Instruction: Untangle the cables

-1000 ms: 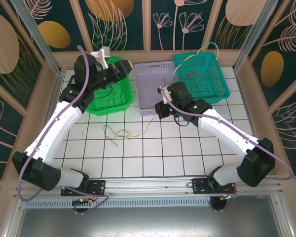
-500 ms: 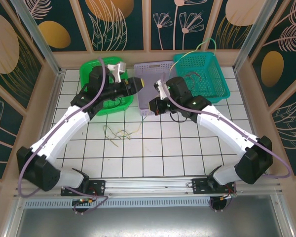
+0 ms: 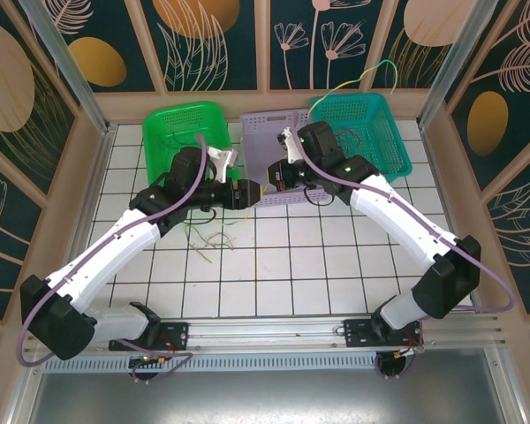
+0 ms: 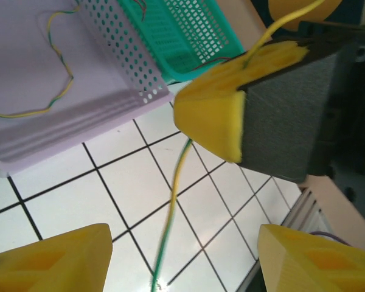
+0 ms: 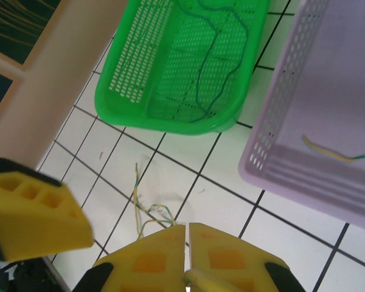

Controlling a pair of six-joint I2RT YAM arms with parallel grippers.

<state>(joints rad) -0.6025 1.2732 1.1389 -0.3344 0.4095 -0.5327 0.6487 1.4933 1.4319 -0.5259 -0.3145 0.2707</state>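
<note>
Left gripper with jaws apart, right gripper with jaws pinched together, tips nearly facing.

My left arm swings off the green basket, leaving it uncovered. The left end effector now sits out toward 4 o'clock from it, just at the near edge of the lilac basket, fingers apart. The right end effector slides toward 11 o'clock onto that basket's near part, so the two tips nearly meet. The yellow-green cable pinched in it now arches higher past the teal basket, toward 12 o'clock.
</note>
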